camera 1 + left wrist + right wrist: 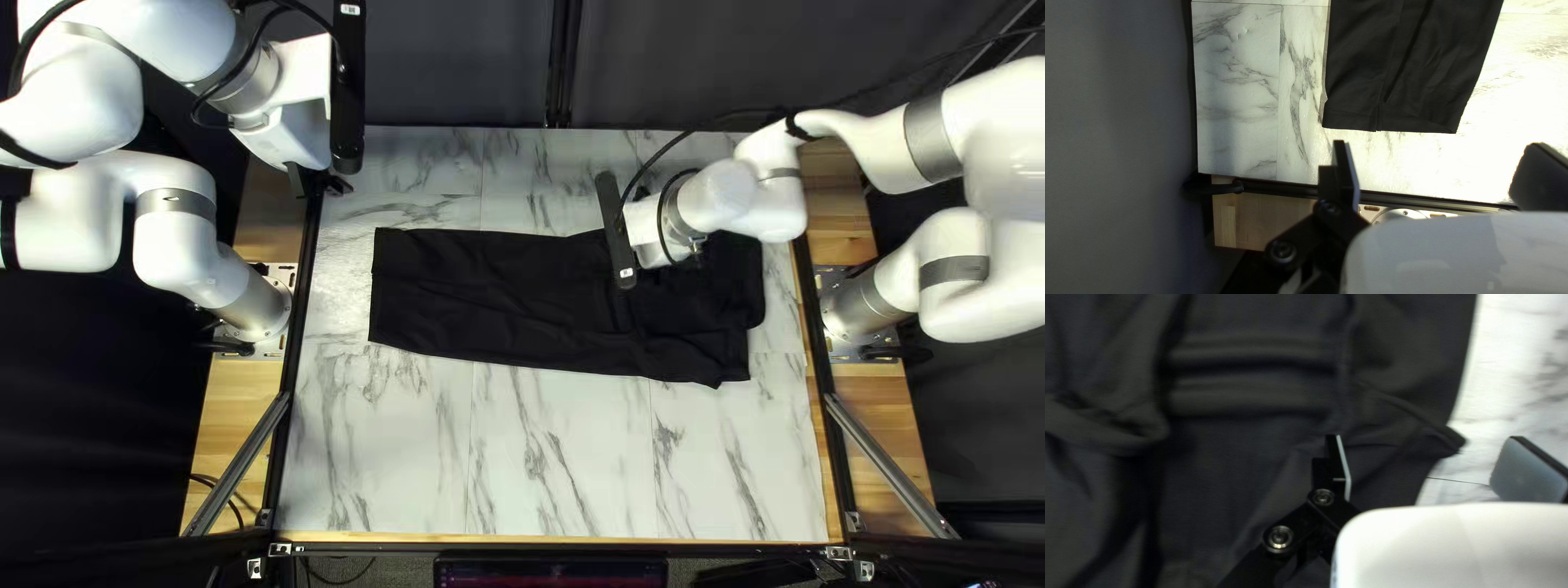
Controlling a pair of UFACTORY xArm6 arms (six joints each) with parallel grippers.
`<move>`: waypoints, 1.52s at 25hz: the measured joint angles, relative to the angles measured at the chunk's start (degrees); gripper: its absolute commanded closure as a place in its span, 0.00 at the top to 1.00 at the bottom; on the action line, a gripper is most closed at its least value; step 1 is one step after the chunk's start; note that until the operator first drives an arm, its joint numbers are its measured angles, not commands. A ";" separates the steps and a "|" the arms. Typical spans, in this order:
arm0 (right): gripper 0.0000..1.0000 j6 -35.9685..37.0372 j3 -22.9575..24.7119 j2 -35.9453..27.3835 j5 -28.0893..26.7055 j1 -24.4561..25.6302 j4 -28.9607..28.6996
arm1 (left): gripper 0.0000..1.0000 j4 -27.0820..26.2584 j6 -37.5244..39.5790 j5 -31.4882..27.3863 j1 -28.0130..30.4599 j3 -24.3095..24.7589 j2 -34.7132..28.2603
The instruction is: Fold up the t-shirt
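Spread wide, my right gripper (1425, 440) is hovering over the rumpled end of the t-shirt (490, 299), so it is sitting nearer. The long axis is running across the table (555, 479), from one arm's side toward the other's — and my left gripper (1437, 143), fingers also apart, is facing the straight-edged end ahead. Black fabric is ridging beneath the right, lying smoother toward the left.

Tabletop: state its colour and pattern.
The tabletop is white with grey, marble-like veins, seen best in the top left view.
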State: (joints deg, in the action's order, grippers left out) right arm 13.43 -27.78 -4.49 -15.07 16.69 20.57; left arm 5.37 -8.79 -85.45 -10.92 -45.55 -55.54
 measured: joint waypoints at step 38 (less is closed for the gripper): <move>1.00 -20.89 -6.28 9.91 2.62 0.10 21.83 | 1.00 0.00 0.00 0.00 0.00 0.00 0.00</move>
State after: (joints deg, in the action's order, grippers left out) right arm -7.46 -34.06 5.42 -12.44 16.79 42.40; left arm 5.37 -8.79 -85.45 -10.92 -45.55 -55.54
